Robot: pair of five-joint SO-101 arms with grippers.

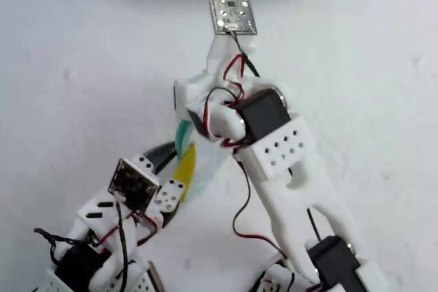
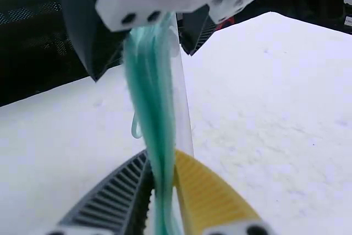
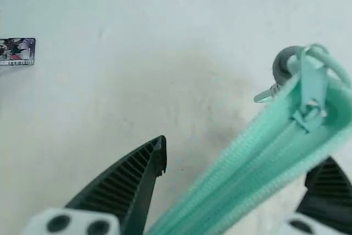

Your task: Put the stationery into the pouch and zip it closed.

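Teal pouch (image 1: 183,136) near bench (image 1: 68,66) centre, held on edge. Left gripper (image 2: 162,163) at its 7 o'clock, fingers clamped on pouch. Right gripper (image 3: 242,155) fingers apart, astride zip near slider (image 3: 306,111). Judged: stationery probably inside, zip closing left.

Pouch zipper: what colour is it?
The zipper on the pouch is mint green; the right wrist view shows it best.

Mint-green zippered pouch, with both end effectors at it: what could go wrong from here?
1. The right end effector is open astride the mint-green zippered pouch, and the zipper slider sits beyond its jaw tips; closing here might miss the slider.
2. The left end effector pinches only a narrow edge of the pouch, so a firm zip pull could tug it free.
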